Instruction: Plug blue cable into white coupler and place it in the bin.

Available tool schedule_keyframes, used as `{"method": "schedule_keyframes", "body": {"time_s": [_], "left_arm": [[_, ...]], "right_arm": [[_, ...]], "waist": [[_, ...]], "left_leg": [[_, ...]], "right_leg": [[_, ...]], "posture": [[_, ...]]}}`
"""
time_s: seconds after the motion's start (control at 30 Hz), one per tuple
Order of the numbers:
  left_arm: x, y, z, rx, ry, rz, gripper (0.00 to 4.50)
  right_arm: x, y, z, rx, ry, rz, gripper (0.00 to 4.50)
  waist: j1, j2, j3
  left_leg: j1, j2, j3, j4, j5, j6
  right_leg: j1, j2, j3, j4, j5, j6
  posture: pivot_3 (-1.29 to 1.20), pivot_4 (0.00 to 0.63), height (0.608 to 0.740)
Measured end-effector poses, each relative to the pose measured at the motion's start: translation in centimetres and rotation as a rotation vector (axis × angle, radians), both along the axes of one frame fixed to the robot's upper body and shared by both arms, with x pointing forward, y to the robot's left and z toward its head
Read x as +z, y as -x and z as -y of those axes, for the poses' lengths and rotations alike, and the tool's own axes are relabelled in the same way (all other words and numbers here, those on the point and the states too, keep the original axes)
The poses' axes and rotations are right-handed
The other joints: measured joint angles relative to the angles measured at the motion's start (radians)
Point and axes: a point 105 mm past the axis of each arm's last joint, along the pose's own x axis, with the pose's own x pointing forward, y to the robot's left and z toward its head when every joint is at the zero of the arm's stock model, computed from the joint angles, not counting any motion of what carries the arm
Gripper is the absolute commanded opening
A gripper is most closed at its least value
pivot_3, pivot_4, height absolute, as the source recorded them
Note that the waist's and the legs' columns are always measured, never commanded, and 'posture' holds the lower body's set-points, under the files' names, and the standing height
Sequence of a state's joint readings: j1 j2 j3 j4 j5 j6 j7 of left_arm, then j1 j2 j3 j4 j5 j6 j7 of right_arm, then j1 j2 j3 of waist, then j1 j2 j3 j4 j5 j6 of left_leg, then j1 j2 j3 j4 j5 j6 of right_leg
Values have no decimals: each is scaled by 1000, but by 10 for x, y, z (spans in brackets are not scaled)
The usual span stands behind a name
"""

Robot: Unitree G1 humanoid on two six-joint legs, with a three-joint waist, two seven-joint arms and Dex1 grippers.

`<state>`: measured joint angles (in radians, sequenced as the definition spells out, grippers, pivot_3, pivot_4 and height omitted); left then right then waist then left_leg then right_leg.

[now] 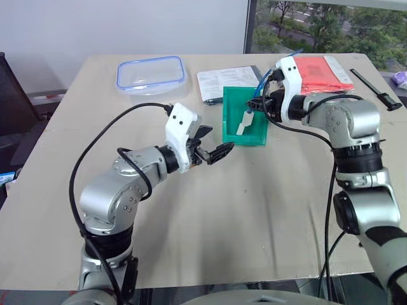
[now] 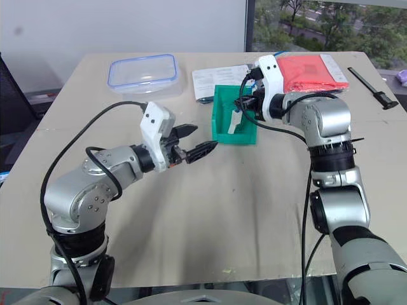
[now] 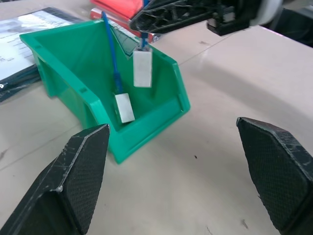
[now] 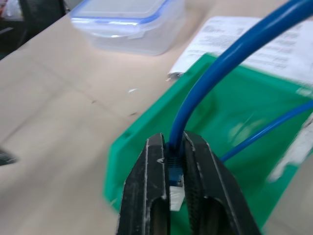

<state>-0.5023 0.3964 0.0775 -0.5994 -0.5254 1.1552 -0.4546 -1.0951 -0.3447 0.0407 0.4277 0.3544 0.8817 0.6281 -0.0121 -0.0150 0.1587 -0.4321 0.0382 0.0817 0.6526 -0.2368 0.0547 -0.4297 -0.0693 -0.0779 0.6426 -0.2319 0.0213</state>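
The blue cable point(image 4: 205, 93), light and limp, is pinched near its plug by the right tool point(image 4: 171, 196) over the far bin point(image 3: 161, 105); the white coupler point(image 3: 142, 68) dangles below. The left tool point(image 1: 213, 143) is spread empty.

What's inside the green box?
Inside the bin a white end piece on a blue cable leans against the front wall. The right gripper dangles another cable end with the white coupler over the bin. The front lip hides the floor.
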Motion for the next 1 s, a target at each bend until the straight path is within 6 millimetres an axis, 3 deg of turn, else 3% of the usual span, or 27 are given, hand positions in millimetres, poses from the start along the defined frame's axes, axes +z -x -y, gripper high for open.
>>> {"method": "schedule_keyframes", "body": {"time_s": [0.2,0.4,0.5,0.63,0.77,0.87,1.0], "left_arm": [[2,-3,0,34,2,-9,4294],[-1,0,-1,49,0,-1,4294],[-20,4,-14,99,-30,-25,4294],[-49,20,-30,143,-53,-52,4294],[-90,49,-48,171,-98,-142,4294],[-100,65,-57,187,-66,-123,4294],[-117,81,-74,205,-87,-96,4294]], "right_arm": [[-2,-22,10,-89,21,80,4443],[0,-22,40,-166,40,164,4482],[-26,-6,73,-189,48,158,4482],[-61,31,90,-119,-7,192,4482],[-95,83,104,0,-63,156,4482],[-127,123,120,72,-75,61,4482],[-147,158,123,155,-122,10,4482]], "waist": [[2,0,1],[6,0,1],[10,0,1],[7,0,1],[7,1,2],[13,2,2],[12,3,2]], "left_leg": [[0,1,-1,-1,1,-3],[1,1,-1,0,2,-3],[1,1,-1,0,2,-3],[3,2,0,-1,2,-4],[6,2,-1,-1,2,-4],[12,2,0,0,-1,1],[20,3,1,0,-4,-4]], "right_leg": [[0,0,2,0,0,0],[2,-1,2,0,0,0],[2,-1,2,0,0,0],[2,-1,3,1,0,0],[4,-1,3,1,0,-1],[10,-2,4,0,-2,-3],[15,-4,7,-1,-3,-4]], "posture": [[0,150,736],[0,150,736],[0,150,736],[0,150,736],[0,150,736],[0,150,736],[0,150,736]]}}
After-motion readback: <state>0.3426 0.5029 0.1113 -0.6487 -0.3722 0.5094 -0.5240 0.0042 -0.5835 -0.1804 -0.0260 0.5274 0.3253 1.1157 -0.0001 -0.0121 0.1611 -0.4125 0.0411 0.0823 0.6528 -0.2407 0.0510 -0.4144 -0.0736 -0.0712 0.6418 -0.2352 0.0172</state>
